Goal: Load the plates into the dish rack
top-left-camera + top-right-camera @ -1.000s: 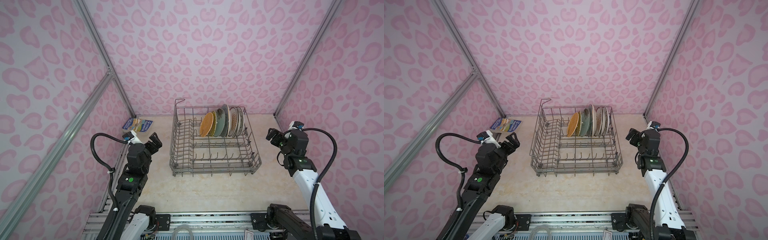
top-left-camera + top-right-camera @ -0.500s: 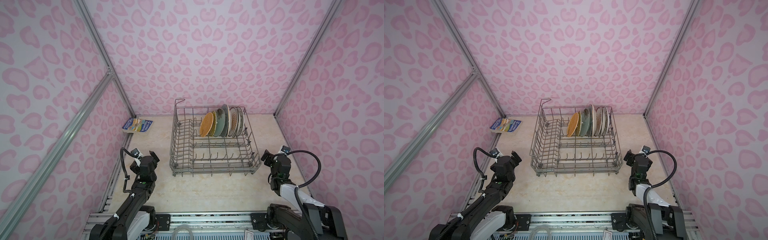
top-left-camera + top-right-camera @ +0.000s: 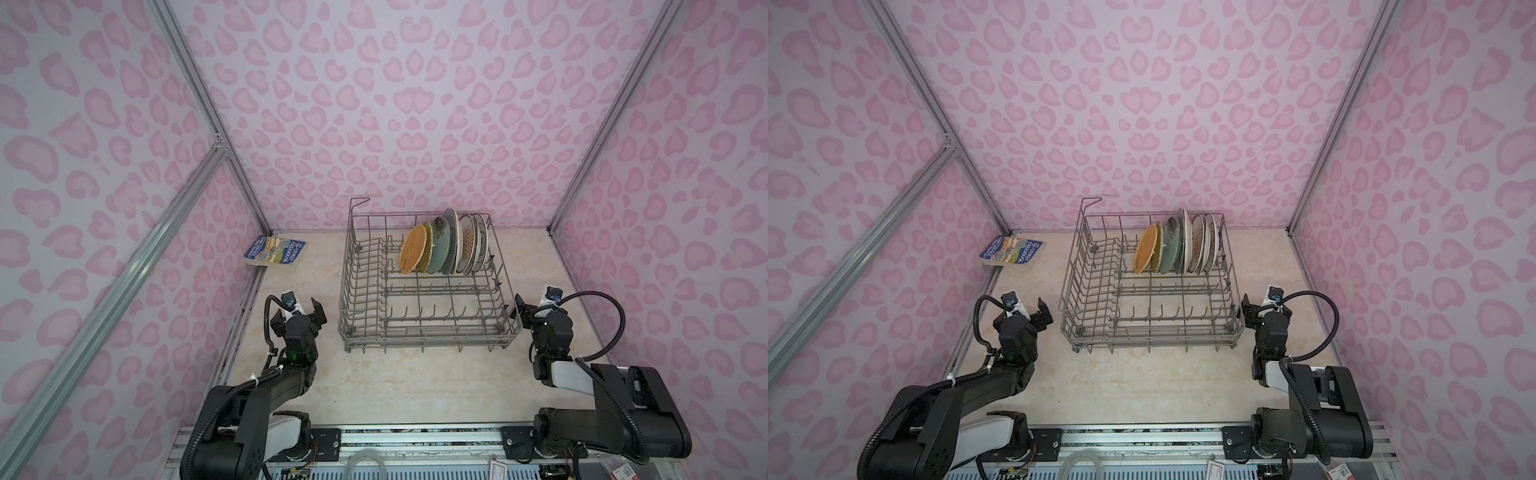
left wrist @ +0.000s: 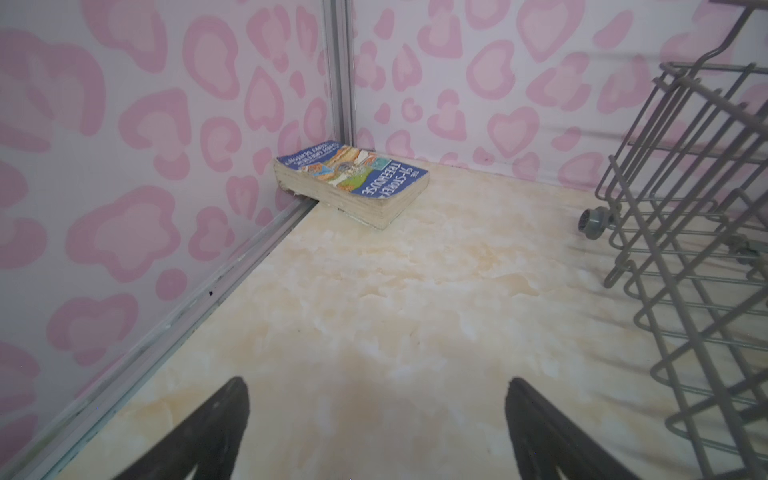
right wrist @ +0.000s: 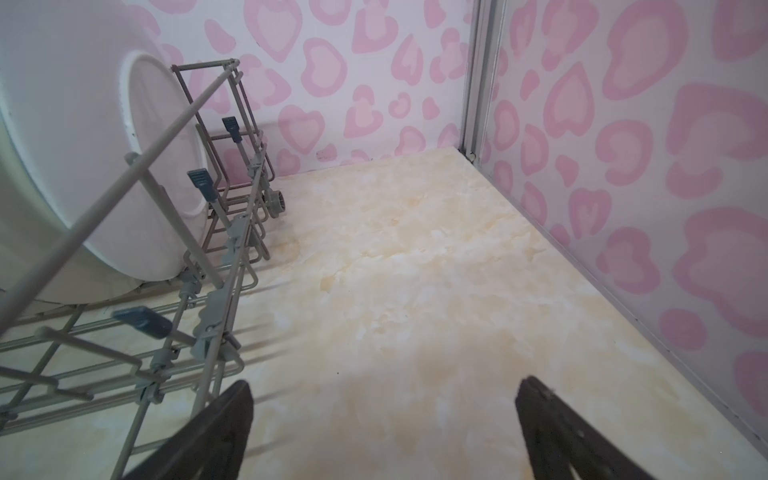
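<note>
We see the round coloured dinner plates (image 3: 442, 247) standing on edge in the far right part of the large grey wire dish rack (image 3: 428, 321). The left gripper (image 4: 376, 382) and the right gripper (image 5: 385, 380) are outside the rack, beside its near corners, both wide open and empty, well apart from the plates.

Left arm (image 3: 257, 395) and right arm (image 3: 631, 407) are built of black links, each with one white section. Black ribbed cables (image 3: 622, 322) are looped off the wrists. White blue-marked camera mounts (image 3: 289, 300) are fitted. Fingers (image 4: 216, 428) are black, tapered. A green light (image 3: 294, 355) is seen on the left.
</note>
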